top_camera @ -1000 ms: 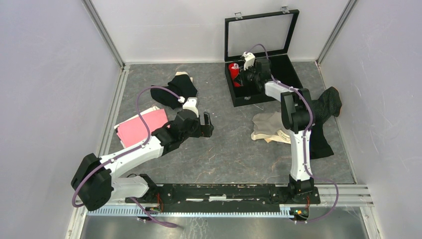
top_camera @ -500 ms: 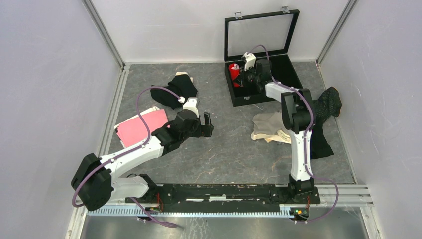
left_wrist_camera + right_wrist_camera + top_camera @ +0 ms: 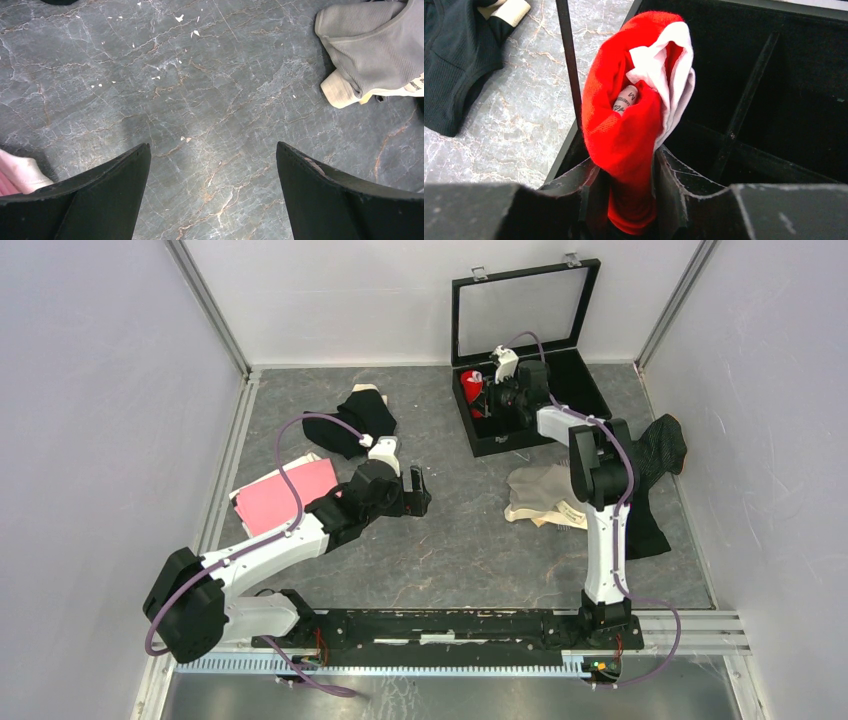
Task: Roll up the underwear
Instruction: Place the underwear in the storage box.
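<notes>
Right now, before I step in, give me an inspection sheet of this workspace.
Surface: grey marbled tabletop, white flecks.
Job's things: red rolled underwear upright inside black glass-lidded compartment case; black underwear, pink underwear, beige underwear, dark pinstriped underwear loose on table.
Clutter: that case, lid up.
Grippers: left gripper open, empty; right gripper opening around red rolled underwear.
Cables: purple cables along both arms, no snag seen.
Surroundings: white walls, metal rails.

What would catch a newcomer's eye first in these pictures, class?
The bright red roll of underwear stands out, sitting between the fingers of the right gripper at the left end of the open black case at the far side of the table. Next comes the pink garment lying flat at the left, near the left gripper, open over bare table.
</notes>
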You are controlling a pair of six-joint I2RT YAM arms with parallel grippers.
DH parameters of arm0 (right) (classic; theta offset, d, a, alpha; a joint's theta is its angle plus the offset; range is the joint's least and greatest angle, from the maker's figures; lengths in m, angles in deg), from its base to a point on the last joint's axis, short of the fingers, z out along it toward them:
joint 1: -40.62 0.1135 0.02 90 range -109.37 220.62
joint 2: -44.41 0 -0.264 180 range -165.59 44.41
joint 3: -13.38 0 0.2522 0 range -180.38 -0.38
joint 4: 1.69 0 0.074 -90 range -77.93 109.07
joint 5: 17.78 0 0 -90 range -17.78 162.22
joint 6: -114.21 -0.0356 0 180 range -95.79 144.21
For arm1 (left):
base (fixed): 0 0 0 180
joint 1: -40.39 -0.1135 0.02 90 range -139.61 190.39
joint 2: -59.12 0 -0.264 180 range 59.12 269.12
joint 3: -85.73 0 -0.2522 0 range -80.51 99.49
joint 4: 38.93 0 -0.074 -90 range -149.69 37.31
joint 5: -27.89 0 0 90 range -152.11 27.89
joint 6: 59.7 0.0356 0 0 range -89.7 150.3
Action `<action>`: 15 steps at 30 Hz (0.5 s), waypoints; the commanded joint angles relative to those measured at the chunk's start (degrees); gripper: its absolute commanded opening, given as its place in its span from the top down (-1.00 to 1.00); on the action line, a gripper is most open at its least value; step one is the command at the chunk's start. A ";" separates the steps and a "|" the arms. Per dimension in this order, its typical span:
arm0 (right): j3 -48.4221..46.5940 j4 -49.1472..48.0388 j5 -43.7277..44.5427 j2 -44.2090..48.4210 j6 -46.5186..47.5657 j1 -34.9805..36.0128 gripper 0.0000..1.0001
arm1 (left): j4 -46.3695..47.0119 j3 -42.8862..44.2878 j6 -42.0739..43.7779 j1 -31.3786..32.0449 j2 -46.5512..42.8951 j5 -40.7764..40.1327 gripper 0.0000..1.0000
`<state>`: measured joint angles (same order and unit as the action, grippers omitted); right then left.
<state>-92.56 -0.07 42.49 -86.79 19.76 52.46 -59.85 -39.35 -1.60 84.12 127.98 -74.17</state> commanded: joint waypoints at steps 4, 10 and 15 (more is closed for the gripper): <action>3.14 8.39 1.14 4.87 -1.17 -0.59 0.16 | 0.88 0.60 0.17 -0.31 -0.03 0.08 -1.00; 3.24 7.31 3.90 8.32 -0.17 -0.59 0.03 | 0.47 0.77 0.09 -0.35 -0.08 0.10 -1.00; 2.93 7.48 5.44 9.65 1.35 -0.63 0.00 | 0.19 0.98 0.17 -0.31 -0.04 0.02 -1.00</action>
<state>-89.77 6.24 46.33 -81.78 19.79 52.09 -60.09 -39.35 -1.60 84.12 127.98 -73.99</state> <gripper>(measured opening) 0.492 0.997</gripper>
